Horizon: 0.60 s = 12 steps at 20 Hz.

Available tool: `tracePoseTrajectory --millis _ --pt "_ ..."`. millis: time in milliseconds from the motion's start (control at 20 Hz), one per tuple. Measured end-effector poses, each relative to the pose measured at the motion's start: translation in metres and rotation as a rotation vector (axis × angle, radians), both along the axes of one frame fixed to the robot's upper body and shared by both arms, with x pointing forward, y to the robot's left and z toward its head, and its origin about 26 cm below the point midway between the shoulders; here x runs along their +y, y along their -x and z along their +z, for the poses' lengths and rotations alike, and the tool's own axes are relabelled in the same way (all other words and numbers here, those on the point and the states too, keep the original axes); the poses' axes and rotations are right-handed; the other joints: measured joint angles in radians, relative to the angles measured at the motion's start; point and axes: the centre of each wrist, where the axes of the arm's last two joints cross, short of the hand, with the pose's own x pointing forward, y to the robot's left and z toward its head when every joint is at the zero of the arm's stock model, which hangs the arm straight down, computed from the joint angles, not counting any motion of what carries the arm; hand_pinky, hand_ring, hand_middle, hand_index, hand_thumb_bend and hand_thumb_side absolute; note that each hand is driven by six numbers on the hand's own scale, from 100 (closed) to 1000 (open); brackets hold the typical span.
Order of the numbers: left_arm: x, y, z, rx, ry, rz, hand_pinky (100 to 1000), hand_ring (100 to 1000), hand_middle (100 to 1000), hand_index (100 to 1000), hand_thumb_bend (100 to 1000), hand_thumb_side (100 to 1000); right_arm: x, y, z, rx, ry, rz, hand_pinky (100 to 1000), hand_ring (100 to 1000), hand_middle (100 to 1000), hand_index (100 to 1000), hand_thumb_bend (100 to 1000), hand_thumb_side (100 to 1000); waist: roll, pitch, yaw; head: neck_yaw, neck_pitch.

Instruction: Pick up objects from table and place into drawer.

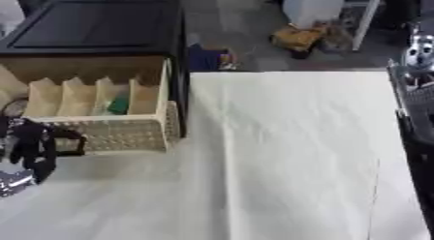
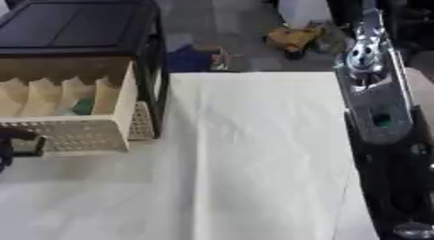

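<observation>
Two eyes look down on a white table (image 1: 288, 157), and they differ mainly at the sides. At the table's far left corner a black cabinet (image 1: 93, 23) has its drawer (image 1: 101, 132) pulled out toward the near edge. The drawer is cream, with a lattice front wall, and upright cream dividers (image 1: 76, 96) split it into narrow slots. A small green thing (image 1: 118, 106) sits low in a slot toward the drawer's right side; what it is I cannot make out. The cloth itself carries nothing loose that I can see.

The left hand (image 1: 34, 144) shows best in the left eye view, at the table's left edge just in front of the drawer's left front corner. Its dark fingers hang curled downward, and a dark loop beside them lies against the lattice, but whether they grip it I cannot tell. The right eye view catches only a sliver of that hand at its left border.

The right arm (image 2: 373, 103) fills the right eye view's right side, silver and black, lying along the table's right edge. The right hand itself shows at the upper right in both views.
</observation>
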Motion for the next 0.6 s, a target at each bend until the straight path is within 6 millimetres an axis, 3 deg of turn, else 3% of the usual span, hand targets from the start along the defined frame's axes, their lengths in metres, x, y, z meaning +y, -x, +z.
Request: tracePoseTrajectory --millis 600 --pt "-0.0005 -0.0022 0.0034 0.009 0.048 -0.008 479 699 800 1000 100 1000 -0.0001 0.0 0.0001 0.0 0.002 0.003 545 620 604 814 126 1000 0.0 0.007 -0.001 0.001 -0.013"
